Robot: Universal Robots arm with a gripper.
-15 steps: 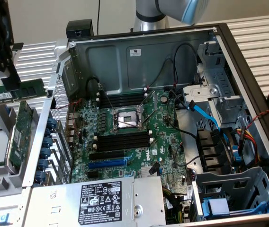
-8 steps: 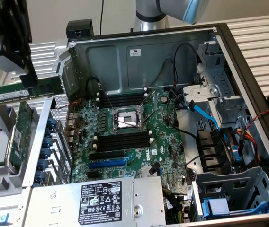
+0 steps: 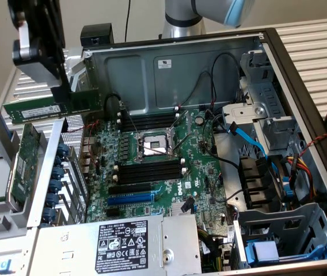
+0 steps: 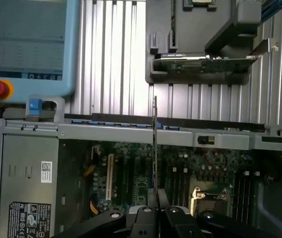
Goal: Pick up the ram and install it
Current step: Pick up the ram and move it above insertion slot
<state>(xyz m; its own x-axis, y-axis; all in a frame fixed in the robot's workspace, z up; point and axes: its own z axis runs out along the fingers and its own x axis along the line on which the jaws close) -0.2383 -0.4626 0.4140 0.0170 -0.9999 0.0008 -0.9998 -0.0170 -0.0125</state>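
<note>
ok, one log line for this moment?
pincer: shut on ram | ram: held in the air, level, above case edge | install: not seated

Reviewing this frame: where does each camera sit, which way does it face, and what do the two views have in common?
Exterior view: off the arm, above the open computer case, looking down onto the motherboard; the arm and jaws shut on the ram show.
Wrist view: on the wrist, looking past the jaws along the edge-on ram to the motherboard.
Shared: ram, motherboard, CPU socket.
</note>
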